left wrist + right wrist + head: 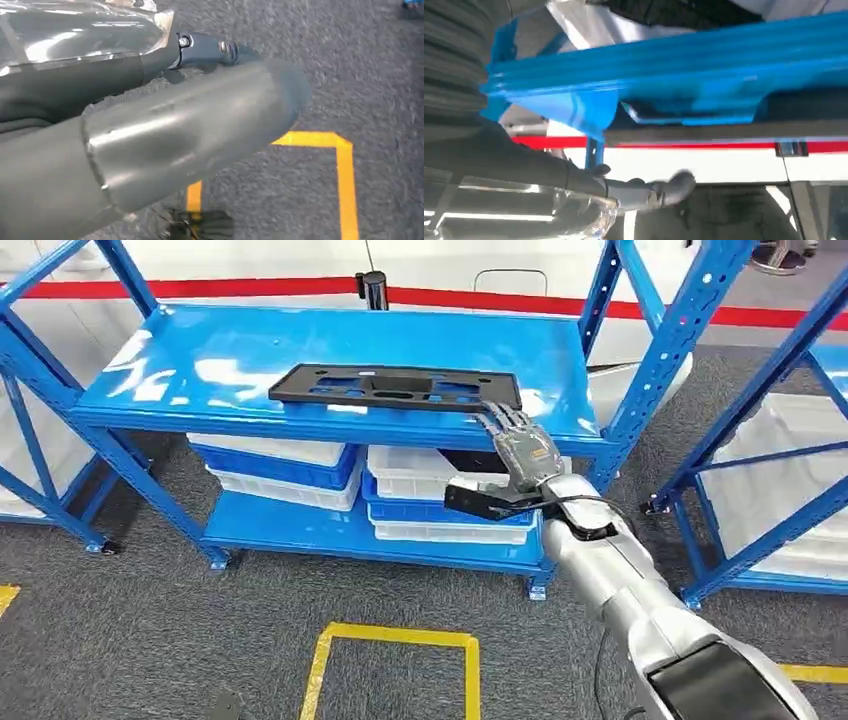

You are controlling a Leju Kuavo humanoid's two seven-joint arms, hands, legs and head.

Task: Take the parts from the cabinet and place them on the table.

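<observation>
Now the right hand (520, 445) reaches with fingers spread and holding nothing, fingertips just at the near right corner of the black part (395, 387) lying flat on the blue shelf (200, 370), and a one-corner grab could tip it off.

The head view is looking down on the blue shelf (200, 360); the right wrist view is sharing it, close up; the left wrist view is facing floor.

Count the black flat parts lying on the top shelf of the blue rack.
1. A single black flat part lies on the top shelf, near its front edge, with the right hand reaching to its right end.
</observation>
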